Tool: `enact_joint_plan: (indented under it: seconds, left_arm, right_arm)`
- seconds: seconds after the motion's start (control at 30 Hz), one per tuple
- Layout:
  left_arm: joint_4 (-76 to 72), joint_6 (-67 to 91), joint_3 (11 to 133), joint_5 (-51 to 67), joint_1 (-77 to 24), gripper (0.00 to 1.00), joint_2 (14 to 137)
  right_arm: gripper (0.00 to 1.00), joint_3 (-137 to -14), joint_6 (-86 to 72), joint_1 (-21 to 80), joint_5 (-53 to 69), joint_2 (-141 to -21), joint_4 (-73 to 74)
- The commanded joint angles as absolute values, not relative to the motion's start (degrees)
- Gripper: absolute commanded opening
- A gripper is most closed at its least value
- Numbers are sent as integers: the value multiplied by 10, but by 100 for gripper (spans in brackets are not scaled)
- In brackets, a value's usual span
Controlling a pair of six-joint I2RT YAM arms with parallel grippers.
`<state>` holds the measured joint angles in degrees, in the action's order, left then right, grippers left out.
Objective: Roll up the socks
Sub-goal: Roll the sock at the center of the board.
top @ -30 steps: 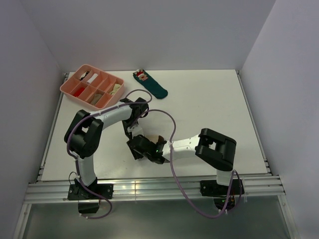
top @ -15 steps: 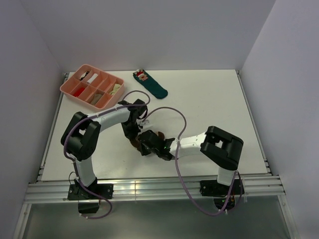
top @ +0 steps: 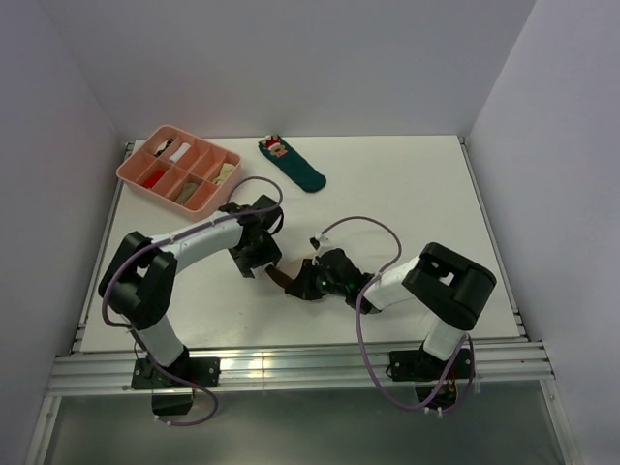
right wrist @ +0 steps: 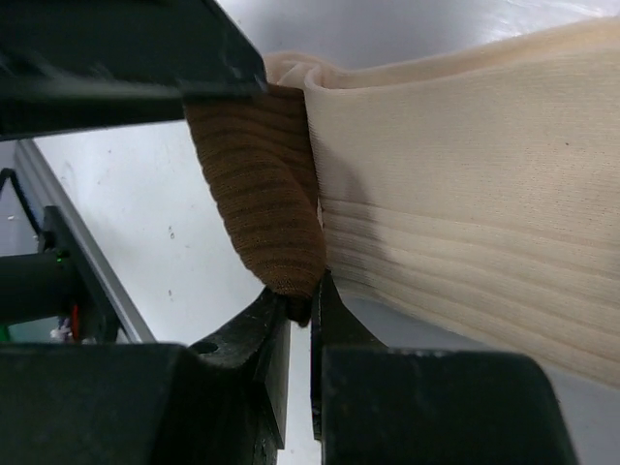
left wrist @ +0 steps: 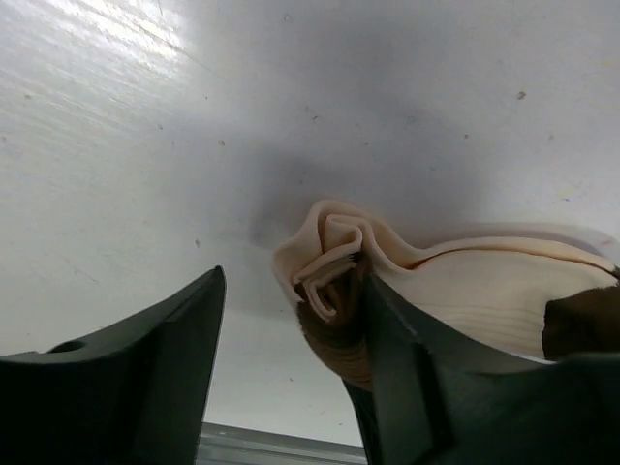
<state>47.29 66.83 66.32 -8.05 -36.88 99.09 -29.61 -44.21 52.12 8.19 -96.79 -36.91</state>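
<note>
The socks [top: 284, 278] lie together as a small bundle on the white table, between my two grippers. In the left wrist view the cream sock [left wrist: 455, 291] is curled into a roll at its end, with its brown part [left wrist: 339, 339] under it. My left gripper [left wrist: 295, 291] stands open around that rolled end, whose brown part rests against the right finger [left wrist: 417, 387]. In the right wrist view my right gripper [right wrist: 300, 305] is shut on the lower edge of the sock's brown part [right wrist: 262, 194], and the cream part [right wrist: 465, 213] lies beside it. From above, the left gripper [top: 258, 260] and the right gripper [top: 304, 283] sit close together.
A pink compartment tray [top: 136, 167] stands at the back left. A dark teal sock with a red-and-white figure [top: 294, 167] lies at the back centre. Purple cables loop over both arms. The table's metal front rail [top: 291, 363] runs under the arm bases.
My left gripper has opened and let go of the socks. My right gripper has shut on the sock's brown part and moved right with the bundle.
</note>
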Motion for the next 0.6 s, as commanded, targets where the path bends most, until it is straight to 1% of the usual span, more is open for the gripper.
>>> enact_joint_plan:
  seconds: [0.0,0.03,0.07,0.17,0.2,0.27,0.3,0.33,0.4,0.47,0.5,0.53,0.57]
  left_arm:
    - [442,699,653,-105,-365,67,941]
    - [433,702,643,-105,-365,71,933]
    - [418,705,635,-105,-364,73,914]
    - [360,701,601,-109,-363,74,872]
    - [320,694,588,-106,-363,74,861]
    - [287,688,542,-108,-364,74,817]
    - [229,680,521,-99,-364,74,799]
    - [202,672,476,-93,-364,75,763]
    - [144,658,427,-78,-364,75,723]
    - [60,643,353,-69,-364,75,665]
    - [28,635,328,-44,-363,75,647]
    - [-38,628,283,-34,-364,75,619]
    - [-60,628,266,-22,-364,75,610]
  right_arm:
    - [0,-261,-463,506,118,-982,-381]
    - [0,-254,-468,505,121,-983,-394]
    - [0,-243,-476,499,126,-984,-401]
    - [0,-222,-498,489,141,-992,-422]
    - [0,-217,-504,487,145,-994,-425]
    - [0,-204,-521,476,154,-1000,-441]
    - [0,-200,-528,471,159,-1004,-446]
    - [0,-197,-541,467,170,-1007,-460]
    - [0,-188,-555,458,178,-1019,-469]
    - [0,-183,-567,454,191,-1029,-478]
    - [0,-182,-570,453,192,-1032,-479]
    - [0,-177,-576,452,198,-1036,-487]
    - [0,-176,-579,452,199,-1039,-489]
